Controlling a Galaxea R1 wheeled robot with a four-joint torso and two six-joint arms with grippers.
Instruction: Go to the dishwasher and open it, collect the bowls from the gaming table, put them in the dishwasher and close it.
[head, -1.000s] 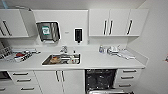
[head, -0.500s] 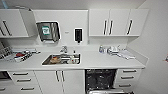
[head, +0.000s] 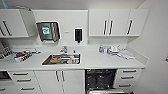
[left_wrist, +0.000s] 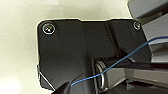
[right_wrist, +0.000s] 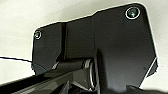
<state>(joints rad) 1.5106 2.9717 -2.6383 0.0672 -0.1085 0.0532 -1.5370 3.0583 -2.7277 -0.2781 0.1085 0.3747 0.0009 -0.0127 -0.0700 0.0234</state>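
you are facing a white kitchenette wall from the head camera. the built-in dishwasher (head: 100, 80) sits below the long white countertop (head: 100, 61), right of centre, and it is already open: you look straight into its dark interior with racks, and the edge of the lowered stainless-steel door (head: 107, 92) shows at the very bottom of the picture. white drawers with horizontal bar handles (head: 129, 78) stand just to its right, and white cabinet doors with vertical bar handles (head: 60, 81) to its left.

set into the countertop left of the dishwasher is a rectangular stainless-steel sink (head: 61, 59) with some items lying in it, too blurred to name, and a chrome tap (head: 64, 49) behind it. on the wall above are a dark paper-towel dispenser with a green label (head: 48, 31) and a small black soap dispenser (head: 78, 35). white upper cabinets with dark vertical handles (head: 117, 22) hang over the right part of the counter, where a cluster of small bottles and pale cloths (head: 116, 51) lies. at the far left of the counter you have a wire dish rack (head: 5, 52) and a red-and-white packet (head: 22, 55) beside it.

in both wrist views you get the dark robot plate against a pale surface; i cannot tell whether either gripper's fingers are apart or together.
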